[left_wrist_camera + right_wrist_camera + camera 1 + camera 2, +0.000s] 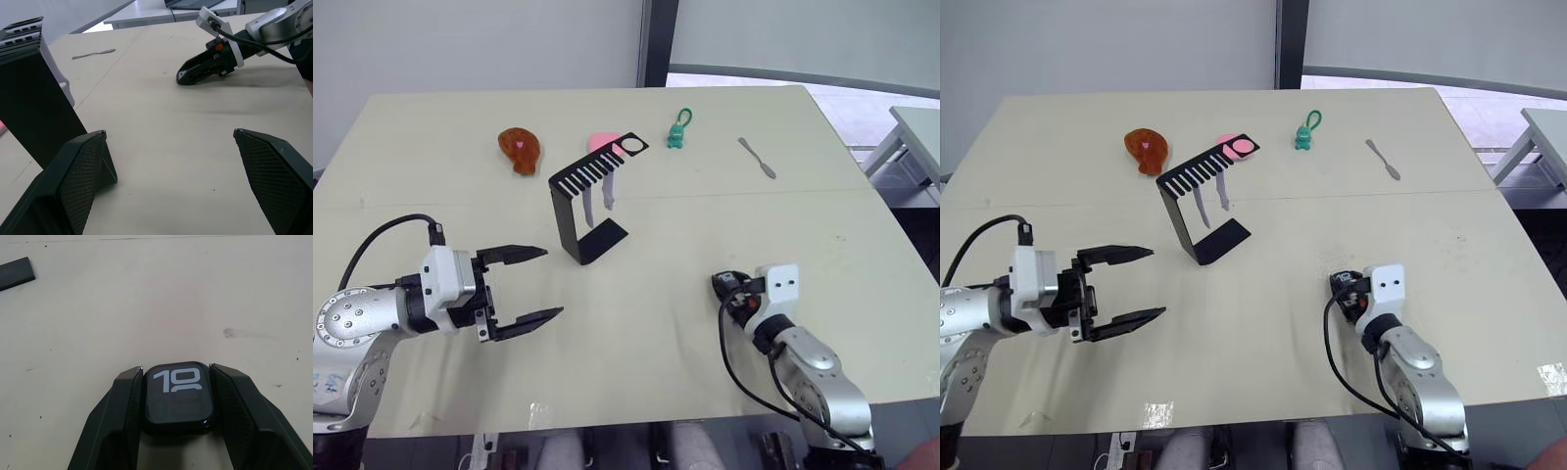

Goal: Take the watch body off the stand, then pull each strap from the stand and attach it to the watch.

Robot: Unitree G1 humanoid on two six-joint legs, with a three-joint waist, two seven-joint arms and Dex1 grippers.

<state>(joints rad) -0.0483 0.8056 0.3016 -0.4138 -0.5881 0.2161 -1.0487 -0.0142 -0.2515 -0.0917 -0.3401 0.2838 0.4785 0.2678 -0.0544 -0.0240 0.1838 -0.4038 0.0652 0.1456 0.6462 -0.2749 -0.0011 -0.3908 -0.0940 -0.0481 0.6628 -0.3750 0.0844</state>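
The black stand (570,211) is upright at the table's middle, its comb-slotted bar tilted toward the far right. Two pale straps (590,209) (608,193) hang from the bar's slots. My left gripper (553,283) is open, well above the table, to the left of and nearer than the stand's base, with nothing between its fingers. My right gripper (177,371) rests low on the table at the near right and is opening around the watch body (178,399), a small black case whose dark screen shows light digits. The left wrist view shows the right gripper (188,74) lying across the table.
A brown lump (520,151) and a pink object (601,142) lie behind the stand. A green keychain figure (678,130) and a grey spatula-like tool (757,157) lie at the far right. The table's near edge runs just below both arms.
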